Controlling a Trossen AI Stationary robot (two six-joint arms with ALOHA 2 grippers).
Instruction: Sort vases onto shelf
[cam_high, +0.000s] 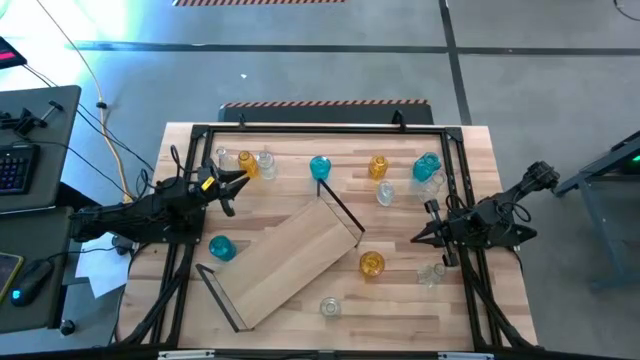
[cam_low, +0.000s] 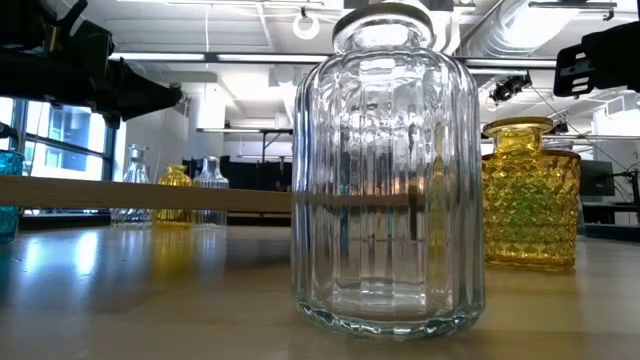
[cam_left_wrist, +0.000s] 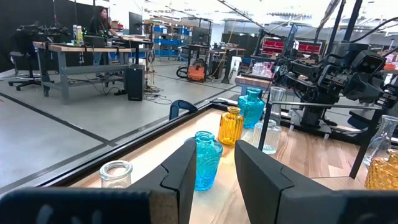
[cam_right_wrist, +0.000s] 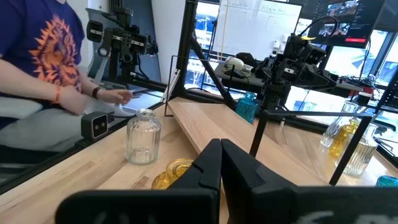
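striped wooden tabletop (cam_high: 300, 310), grey concrete floor (cam_high: 300, 60)

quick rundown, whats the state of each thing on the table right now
shelf: lying flat on the table, turned diagonally, nothing on it
vases: upright, scattered on the table, none on the shelf
left tool: fingers apart, empty, by the vases at the far left
right tool: shut, empty, beside the amber vase

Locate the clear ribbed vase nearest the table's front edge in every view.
High view: clear ribbed vase by the front edge, just off the shelf.
Low view: fills the centre.
Left wrist view: not in it.
Right wrist view: beside the shelf.
Shared landmark: amber vase nearby.
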